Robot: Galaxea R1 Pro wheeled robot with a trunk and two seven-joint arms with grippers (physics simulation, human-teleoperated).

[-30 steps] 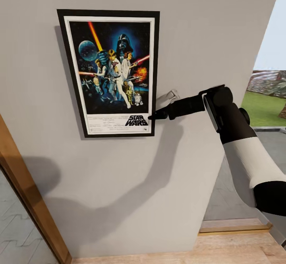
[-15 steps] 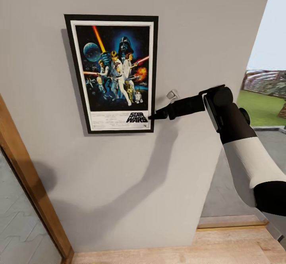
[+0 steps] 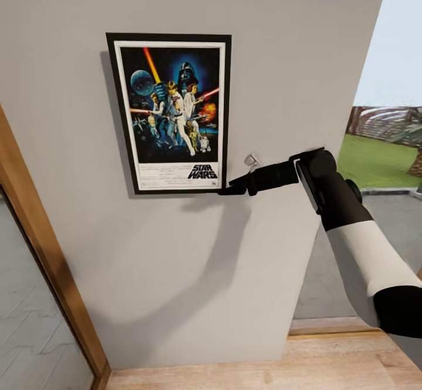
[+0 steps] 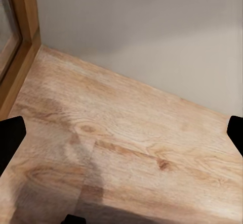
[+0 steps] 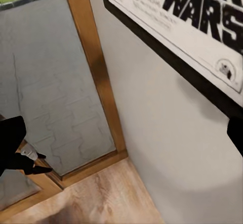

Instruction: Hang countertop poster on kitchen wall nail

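Your poster (image 3: 170, 112) hangs flat and upright on the pale grey wall (image 3: 281, 44), its black frame casting a thin shadow down its left side. Your right gripper (image 3: 225, 190) sits just at the frame's lower right corner, the dark fingertip touching or very nearly touching that corner; from the head view you cannot tell which. A small, pale piece (image 3: 252, 159) stands out apart from the dark fingertip, above it, and the jaws look spread and are not clamped on the frame.

Against the picture from a second ago, the whole scene has slid: the poster now sits lower and further right in the head view, the wooden door frame (image 3: 41, 249) takes more of the left edge, and more of the window opening shows at right. That is mostly your camera turning. Relative to the poster, though, the fingertip has dropped from beside the "STAR WARS" lettering to the bottom corner of the frame.

In the right wrist view the poster's lower edge (image 5: 202, 37) runs slantwise across the wall, with the door frame (image 5: 96, 77) and the wooden floor (image 5: 96, 204) beyond it.

Your left gripper (image 4: 121, 133) points down at bare wooden floor (image 4: 126, 153) near the wall's foot, its two dark fingertips wide apart and holding nothing.
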